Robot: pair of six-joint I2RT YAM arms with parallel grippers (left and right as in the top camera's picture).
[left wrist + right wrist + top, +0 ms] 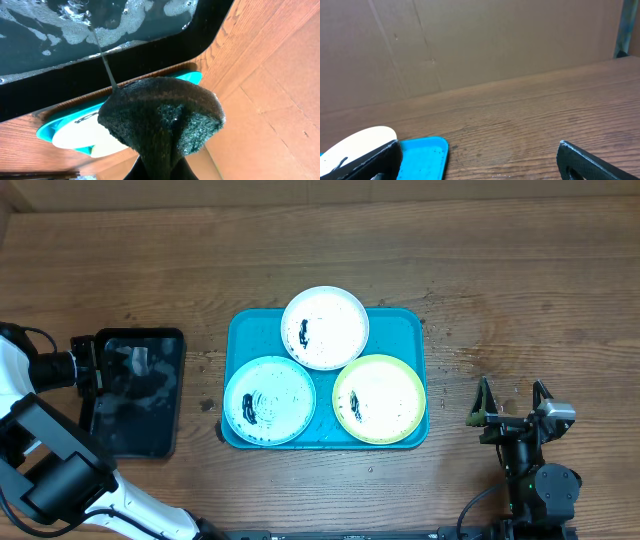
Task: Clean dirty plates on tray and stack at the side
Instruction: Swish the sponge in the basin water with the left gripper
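Observation:
The turquoise tray lies mid-table with three smeared plates on it: white at the back, light blue front left, yellow-green front right. My left gripper is at the left edge of a black tray and is shut on a dark wet sponge, which drips a thread of water. My right gripper is open and empty, well above the table to the right of the tray. The right wrist view shows its open gripper, the tray corner and the white plate.
A smaller black tray holding foamy water sits left of the turquoise tray. Bare wooden table lies to the right and behind. A brown cardboard wall stands at the back.

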